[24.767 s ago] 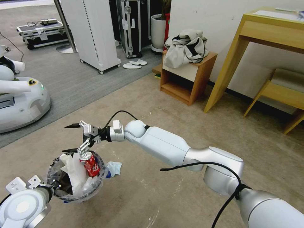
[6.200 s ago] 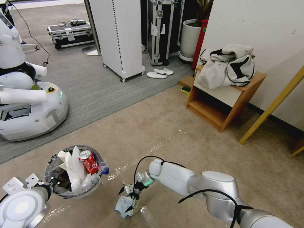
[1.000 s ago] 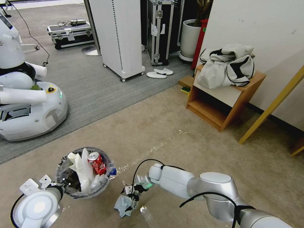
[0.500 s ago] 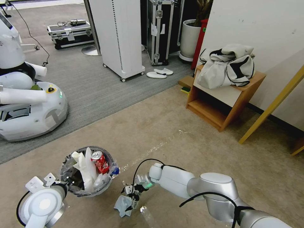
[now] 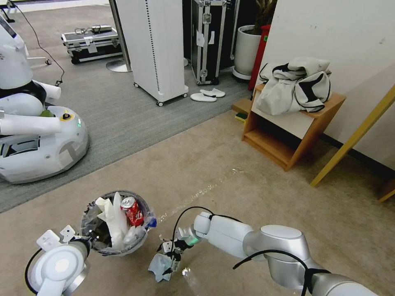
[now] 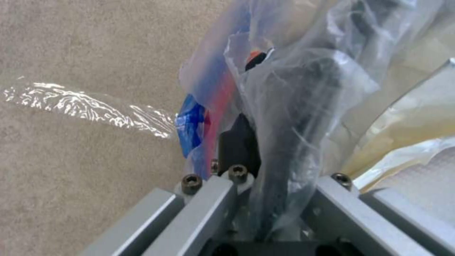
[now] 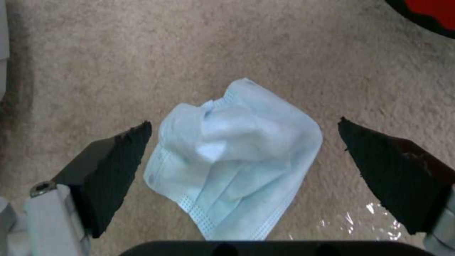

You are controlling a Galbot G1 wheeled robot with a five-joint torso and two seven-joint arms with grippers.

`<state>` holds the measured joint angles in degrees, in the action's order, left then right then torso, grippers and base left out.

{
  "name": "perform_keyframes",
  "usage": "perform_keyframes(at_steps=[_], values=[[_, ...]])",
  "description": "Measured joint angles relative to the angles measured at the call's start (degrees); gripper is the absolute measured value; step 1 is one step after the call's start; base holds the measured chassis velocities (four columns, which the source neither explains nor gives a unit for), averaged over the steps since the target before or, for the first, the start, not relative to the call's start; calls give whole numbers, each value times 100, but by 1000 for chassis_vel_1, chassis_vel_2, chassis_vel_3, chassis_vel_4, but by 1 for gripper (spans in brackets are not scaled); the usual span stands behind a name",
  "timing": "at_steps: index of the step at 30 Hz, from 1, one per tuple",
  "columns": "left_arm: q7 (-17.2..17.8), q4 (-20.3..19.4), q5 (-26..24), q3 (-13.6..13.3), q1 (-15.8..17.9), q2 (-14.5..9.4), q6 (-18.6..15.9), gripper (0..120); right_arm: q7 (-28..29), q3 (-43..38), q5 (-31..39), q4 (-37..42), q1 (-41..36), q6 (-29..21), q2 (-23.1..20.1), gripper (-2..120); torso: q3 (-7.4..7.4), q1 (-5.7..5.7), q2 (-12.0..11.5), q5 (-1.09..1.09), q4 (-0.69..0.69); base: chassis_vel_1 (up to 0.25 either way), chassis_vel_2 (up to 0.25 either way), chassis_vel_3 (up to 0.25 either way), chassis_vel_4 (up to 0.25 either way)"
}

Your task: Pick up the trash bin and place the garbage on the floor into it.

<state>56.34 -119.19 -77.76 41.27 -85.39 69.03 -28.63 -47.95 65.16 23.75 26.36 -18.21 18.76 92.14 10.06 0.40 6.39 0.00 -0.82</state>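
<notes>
The trash bin (image 5: 117, 242), lined with a clear plastic bag, hangs just above the tan floor at the lower left. It holds a red soda can (image 5: 132, 211) and crumpled white papers (image 5: 112, 216). My left gripper (image 5: 87, 242) is shut on its near rim; in the left wrist view the fingers (image 6: 239, 142) pinch the bag-covered rim (image 6: 294, 124). A light-blue cloth (image 5: 159, 267), which looks like a face mask (image 7: 232, 156), lies on the floor right of the bin. My right gripper (image 5: 166, 257) hovers over it, open, with one finger (image 7: 111, 167) on each side.
Another white robot's base (image 5: 37, 139) stands on the grey carpet at the left. A wooden side table (image 5: 288, 139) with a bundle of clothes (image 5: 294, 84) stands by the wall. White slippers (image 5: 207, 95), a wheeled white cabinet (image 5: 154, 45) and black cases lie beyond.
My left arm has carried the bin to the right, closer to the right gripper and the cloth. The right gripper stays open over the cloth.
</notes>
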Motion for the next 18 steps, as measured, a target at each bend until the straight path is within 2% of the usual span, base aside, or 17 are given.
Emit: perform_keyframes(at_steps=[18], values=[[-40,9,73,-19,6,70,-9,0,53,-107,-36,-40,-3,-4,0,100,0,0,0,0,0,0,0,0,0]])
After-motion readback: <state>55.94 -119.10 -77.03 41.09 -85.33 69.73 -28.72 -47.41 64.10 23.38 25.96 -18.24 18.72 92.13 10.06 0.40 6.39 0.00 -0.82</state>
